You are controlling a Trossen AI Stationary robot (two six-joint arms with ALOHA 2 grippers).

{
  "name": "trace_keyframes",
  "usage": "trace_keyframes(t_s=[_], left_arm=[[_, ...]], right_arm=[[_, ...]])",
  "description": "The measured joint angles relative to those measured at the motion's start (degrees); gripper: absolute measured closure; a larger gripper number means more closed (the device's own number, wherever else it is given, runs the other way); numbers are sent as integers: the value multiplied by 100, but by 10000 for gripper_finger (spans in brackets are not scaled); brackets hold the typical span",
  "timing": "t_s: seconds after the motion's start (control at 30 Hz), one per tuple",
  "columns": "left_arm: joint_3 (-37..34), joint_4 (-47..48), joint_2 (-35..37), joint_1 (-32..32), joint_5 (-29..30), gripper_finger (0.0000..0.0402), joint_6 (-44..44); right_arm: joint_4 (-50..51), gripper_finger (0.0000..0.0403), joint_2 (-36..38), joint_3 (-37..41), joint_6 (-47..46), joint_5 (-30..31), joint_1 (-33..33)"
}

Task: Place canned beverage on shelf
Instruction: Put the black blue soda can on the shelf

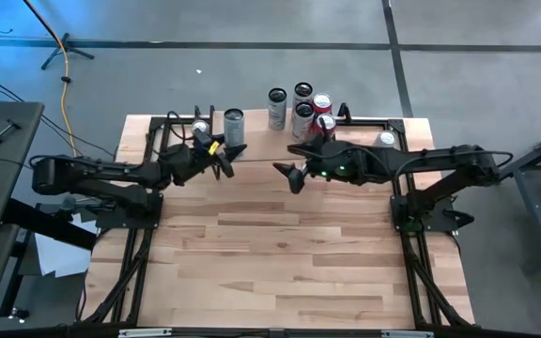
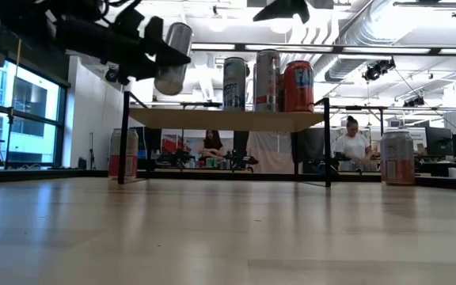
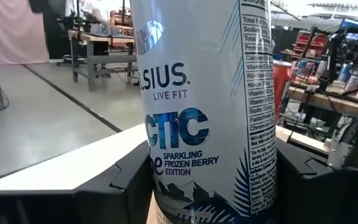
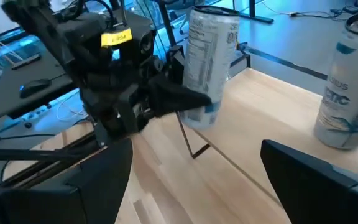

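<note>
Counter point(image 1: 280, 253): light wood planks, smooth, satin sheen in the low view. Shelf point(image 2: 228, 119): pale wood top, matt; thin black metal legs. Held can point(image 3: 207, 112): glossy white metal with printed blue lettering. Left hand point(image 4: 166, 93): matt black plastic with a yellow label. Far cans point(image 1: 301, 108): shiny metal, silver and red.
</note>
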State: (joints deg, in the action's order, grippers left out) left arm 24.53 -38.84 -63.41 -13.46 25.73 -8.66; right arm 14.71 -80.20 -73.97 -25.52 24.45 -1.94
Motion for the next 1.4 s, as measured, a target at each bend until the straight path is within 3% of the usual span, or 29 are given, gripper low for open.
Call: trace_keyframes(t_s=[0.23,0.4,0.53,0.67,0.83,0.87,1.03,1.4], left_arm=[[0,-495,-691,18,264,211,133],[4,-698,-982,18,245,210,141],[11,-845,-1101,18,239,210,143],[13,-862,-1122,15,236,210,142],[12,-850,-1122,0,225,209,291],[13,-845,-1122,0,225,209,331],[13,-834,-1122,0,225,208,382],[13,-816,-1130,-59,296,193,883]], right_arm=[[-76,61,-774,-675,-272,-28,270],[117,64,-1460,-1760,-268,-49,606],[923,96,-2030,-2796,-162,-42,953],[1662,180,-2562,-3880,85,52,1222],[2445,360,-3236,-4933,567,-57,1341],[2535,381,-3348,-5097,692,-84,1338],[2922,387,-3752,-5631,787,-87,1330],[3089,402,-3810,-5635,894,-61,1336]])
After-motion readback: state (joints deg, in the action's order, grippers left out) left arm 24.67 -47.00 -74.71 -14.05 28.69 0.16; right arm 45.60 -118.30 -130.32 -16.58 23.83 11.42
